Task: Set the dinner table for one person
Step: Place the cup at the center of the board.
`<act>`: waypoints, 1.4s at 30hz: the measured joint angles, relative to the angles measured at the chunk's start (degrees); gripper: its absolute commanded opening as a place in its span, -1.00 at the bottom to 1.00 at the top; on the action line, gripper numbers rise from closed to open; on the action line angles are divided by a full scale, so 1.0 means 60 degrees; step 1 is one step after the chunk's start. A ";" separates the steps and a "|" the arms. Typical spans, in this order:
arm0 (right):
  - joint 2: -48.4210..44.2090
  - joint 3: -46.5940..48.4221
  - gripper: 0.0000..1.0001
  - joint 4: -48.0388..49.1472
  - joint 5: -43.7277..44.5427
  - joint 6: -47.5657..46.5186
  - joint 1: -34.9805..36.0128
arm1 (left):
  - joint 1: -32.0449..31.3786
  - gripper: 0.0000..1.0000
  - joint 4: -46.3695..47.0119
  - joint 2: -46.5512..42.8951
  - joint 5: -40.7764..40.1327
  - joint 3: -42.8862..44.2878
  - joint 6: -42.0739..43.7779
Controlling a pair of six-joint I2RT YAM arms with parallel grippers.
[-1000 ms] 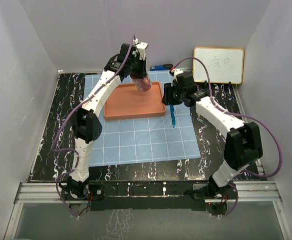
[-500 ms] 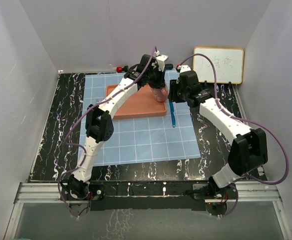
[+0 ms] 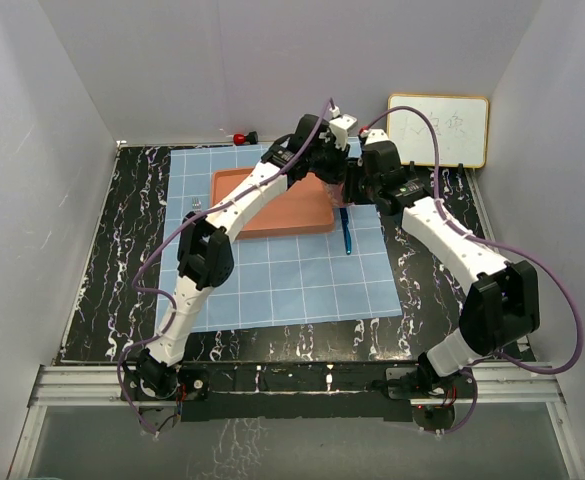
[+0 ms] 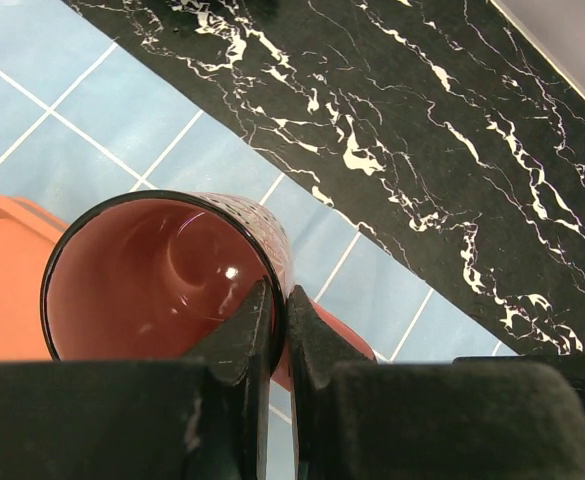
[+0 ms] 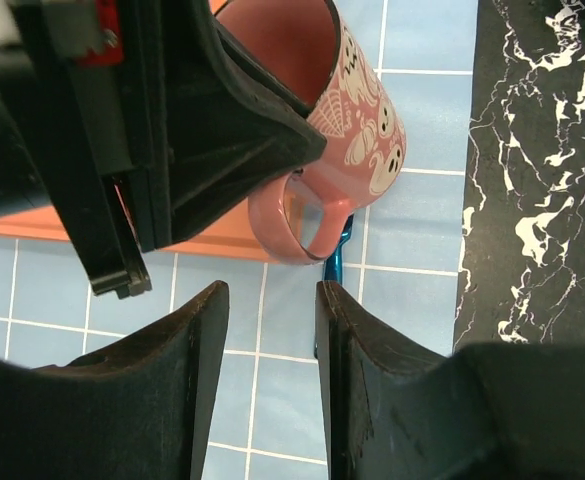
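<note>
My left gripper (image 4: 280,300) is shut on the rim of a pink mug (image 4: 162,280) with white patterns, one finger inside and one outside. It holds the mug above the right edge of the orange tray (image 3: 267,205), near the far right of the light-blue gridded cloth (image 3: 272,280). The cloth lies on the black marble dinner table (image 3: 122,250). My right gripper (image 5: 270,300) is open, just short of the mug's handle (image 5: 292,225). A blue utensil (image 3: 347,232) lies on the cloth under the mug, right of the tray.
A small whiteboard (image 3: 438,130) leans on the back wall at the right. A red and black item (image 3: 242,138) lies at the table's back edge. A tiny pale object (image 3: 193,203) sits on the cloth left of the tray. Walls close in both sides.
My left arm has carried the mug to the right, from over the tray's far side to its right edge. My right gripper has moved only a little.
</note>
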 measured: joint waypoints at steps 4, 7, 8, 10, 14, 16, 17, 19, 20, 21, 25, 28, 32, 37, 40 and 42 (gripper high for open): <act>-0.0127 0.0000 -0.21 0.0000 0.0182 0.0000 0.0000 | -0.0189 -1.00 0.0076 0.0000 -0.0007 -0.0047 0.0051; -0.0178 0.0000 -0.21 -0.0051 0.0324 -0.0018 0.0000 | -0.0393 -1.00 0.0102 0.0000 0.0018 -0.0044 0.0095; -0.0211 -0.0029 -0.21 -0.0160 0.0386 -0.0011 0.0000 | -0.0437 -1.00 0.0138 0.0000 0.0026 -0.0044 0.0098; -0.0259 -0.0127 -0.21 -0.0211 0.0459 -0.0011 -0.0011 | -0.0525 -1.00 0.0171 0.0000 0.0033 -0.0044 0.0146; -0.0291 -0.0186 -0.20 -0.0426 0.0699 -0.0007 -0.0018 | -0.0663 -1.00 0.0222 0.0000 0.0036 -0.0047 0.0259; -0.0342 -0.0219 -0.19 -0.0503 0.0794 -0.0007 -0.0018 | -0.0718 -1.00 0.0244 0.0000 0.0044 -0.0073 0.0321; -0.0393 -0.0277 -0.19 -0.0503 0.0852 -0.0007 -0.0018 | -0.0747 -1.00 0.0291 0.0000 0.0055 -0.0109 0.0328; -0.0477 -0.0339 -0.18 -0.0597 0.0976 -0.0004 -0.0018 | -0.0809 -1.00 0.0437 0.0000 0.0106 -0.0262 0.0364; -0.0510 -0.0353 -0.18 -0.0656 0.1075 -0.0004 -0.0018 | -0.0849 -1.00 0.0546 0.0000 0.0106 -0.0393 0.0386; -0.0557 -0.0390 -0.17 -0.0663 0.1173 0.0007 -0.0029 | -0.0889 -1.00 0.0608 0.0000 0.0113 -0.0525 0.0390; -0.0725 -0.0444 -0.13 -0.0812 0.1676 0.0047 -0.0066 | -0.1064 -1.00 0.0783 0.0000 0.0233 -0.1126 0.0306; -0.0943 -0.0437 -0.08 -0.1089 0.2269 0.0047 -0.0073 | -0.1228 -1.00 0.0787 0.0018 0.0200 -0.1177 0.0273; -0.1406 -0.0346 -0.02 -0.1366 0.3122 0.0000 -0.0076 | -0.1461 -1.00 0.0834 0.0018 0.0222 -0.1177 0.0157; -0.1832 -0.0244 0.07 -0.1734 0.3668 -0.0011 -0.0022 | -0.1617 -1.00 0.1151 0.0025 0.0408 -0.1180 -0.0055; -0.1982 -0.0244 0.13 -0.1847 0.3898 -0.0011 -0.0007 | -0.1683 -0.67 0.1395 0.0113 0.0488 -0.1184 -0.0149; -0.2025 -0.0244 0.14 -0.1938 0.3985 -0.0007 -0.0007 | -0.1716 -0.55 0.1512 0.0211 0.0546 -0.1184 -0.0193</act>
